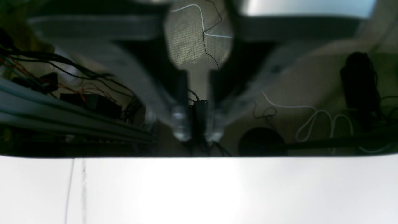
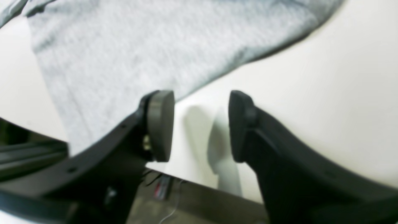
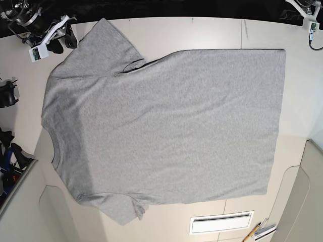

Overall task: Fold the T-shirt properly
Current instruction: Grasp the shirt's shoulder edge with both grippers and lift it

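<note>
The heather-grey T-shirt [image 3: 166, 131] lies spread flat on the cream table [image 3: 212, 33], plain side up, with the neck at the left and the hem at the right. My right gripper [image 3: 63, 41] hovers at the table's far left corner, just off the upper sleeve [image 3: 101, 45]. In the right wrist view it [image 2: 201, 126] is open and empty, one pad [image 2: 160, 124] at the edge of the grey cloth [image 2: 140, 53]. My left gripper [image 1: 199, 130] is blurred, empty, its fingers a narrow gap apart, out past the table edge [image 1: 199, 157]. Only part of its arm [image 3: 309, 15] shows at the top right.
A white slotted vent [image 3: 221, 222] and some pens [image 3: 260, 233] sit near the bottom right. Black gear [image 3: 6, 96] stands off the table's left side. Cables [image 1: 311, 121] and a metal frame [image 1: 62, 115] lie on the floor beyond the table edge.
</note>
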Available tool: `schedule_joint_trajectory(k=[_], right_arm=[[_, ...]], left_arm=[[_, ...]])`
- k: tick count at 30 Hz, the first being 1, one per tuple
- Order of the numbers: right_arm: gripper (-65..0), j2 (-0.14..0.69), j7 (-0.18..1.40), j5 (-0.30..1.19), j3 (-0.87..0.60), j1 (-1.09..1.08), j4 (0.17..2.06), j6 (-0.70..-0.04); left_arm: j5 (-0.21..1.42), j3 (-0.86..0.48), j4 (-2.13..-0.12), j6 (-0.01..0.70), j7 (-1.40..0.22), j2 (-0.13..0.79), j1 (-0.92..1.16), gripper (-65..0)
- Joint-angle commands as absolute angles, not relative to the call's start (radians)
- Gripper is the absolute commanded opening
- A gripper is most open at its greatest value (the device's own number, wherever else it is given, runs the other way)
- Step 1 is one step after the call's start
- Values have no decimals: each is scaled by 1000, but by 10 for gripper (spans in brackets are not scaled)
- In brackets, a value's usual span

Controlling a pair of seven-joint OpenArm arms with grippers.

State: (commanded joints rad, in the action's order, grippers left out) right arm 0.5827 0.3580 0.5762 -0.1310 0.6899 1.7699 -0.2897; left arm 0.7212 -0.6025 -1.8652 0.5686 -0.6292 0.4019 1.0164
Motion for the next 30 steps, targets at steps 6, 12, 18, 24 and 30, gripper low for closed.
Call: schedule_joint_trajectory(k=[6,12,18,24,30], right_arm=[[-267,564,420,640,-131,690,1769,-290],[-266,463,442,663,-131,690,1758,-304],[-266,356,442,658,-130,665,1750,-318],[-267,318,442,662,-130,604,1671,-345],[-267,318,442,661,-130,601,1665,-345]], left_arm=[[721,-603,-1865,569,-629,402,1004,-333],[686,-603,-1865,569,-632,402,955,-333],[661,-603,-1865,569,-631,402,906,-333],[661,-603,-1865,534,-648,422,838,-312],[661,-603,-1848,505,-667,470,734,-203]])
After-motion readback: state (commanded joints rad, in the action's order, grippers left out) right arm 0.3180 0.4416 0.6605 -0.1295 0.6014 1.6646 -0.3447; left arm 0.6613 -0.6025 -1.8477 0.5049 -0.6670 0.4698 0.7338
